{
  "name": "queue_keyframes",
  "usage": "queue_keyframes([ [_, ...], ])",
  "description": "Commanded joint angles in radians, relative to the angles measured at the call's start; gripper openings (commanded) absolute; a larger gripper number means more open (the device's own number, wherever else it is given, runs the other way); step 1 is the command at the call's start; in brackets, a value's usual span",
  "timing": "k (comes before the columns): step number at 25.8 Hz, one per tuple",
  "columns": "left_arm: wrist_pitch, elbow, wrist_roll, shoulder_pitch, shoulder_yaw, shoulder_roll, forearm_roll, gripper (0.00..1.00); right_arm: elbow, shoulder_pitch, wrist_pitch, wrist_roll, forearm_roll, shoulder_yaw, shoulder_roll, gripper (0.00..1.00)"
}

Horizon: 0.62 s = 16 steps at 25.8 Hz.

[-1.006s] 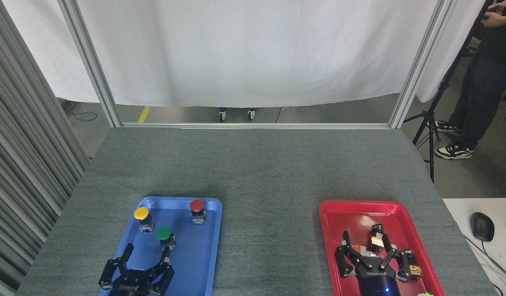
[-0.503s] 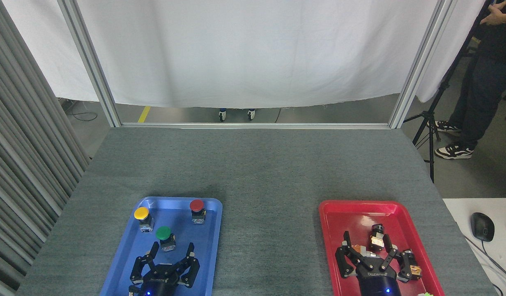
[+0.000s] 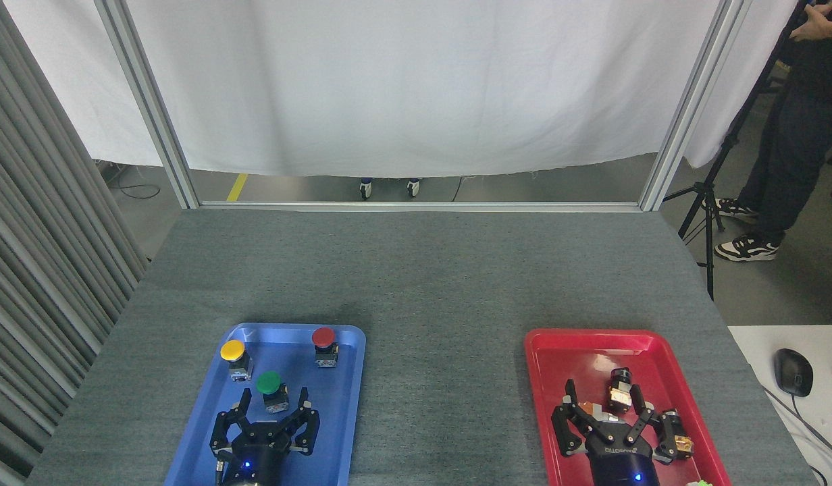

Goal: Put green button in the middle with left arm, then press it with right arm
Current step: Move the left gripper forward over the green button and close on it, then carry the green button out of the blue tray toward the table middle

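The green button stands in the blue tray, just ahead of my left pincer, between its spread fingertips; the pincer is open wide and holds nothing. Further ahead are one yellow button and one red button. My right pincer hangs open and empty over the red tray

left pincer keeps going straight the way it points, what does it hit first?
Most likely the green button: the left pincer is open, fingers spread either side of the button's base, aimed up the blue tray. Height above the tray is unclear from this single view.
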Motion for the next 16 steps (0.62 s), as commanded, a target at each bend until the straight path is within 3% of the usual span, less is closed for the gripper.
queue_keyframes([
  [1, 0.013, 0.067, 0.0, -0.038, -0.001, -0.003, 0.001, 0.86, 0.0, 0.0, 0.0, 0.0, 0.0, 0.0, 0.0, 1.0],
  [4, 0.015, 0.102, 0.007, -0.053, -0.001, -0.004, 0.001, 0.76, 0.0, 0.0, 0.0, 0.0, 0.0, 0.0, 0.0, 1.0],
  [13, 0.039, 0.096, 0.023, -0.044, -0.001, 0.003, 0.004, 0.23, 0.0, 0.0, 0.0, 0.0, 0.0, 0.0, 0.001, 1.0],
  [16, 0.007, 0.093, 0.023, -0.039, -0.004, 0.01, 0.001, 0.11, 0.0, 0.0, 0.0, 0.0, 0.0, 0.0, 0.001, 1.0],
])
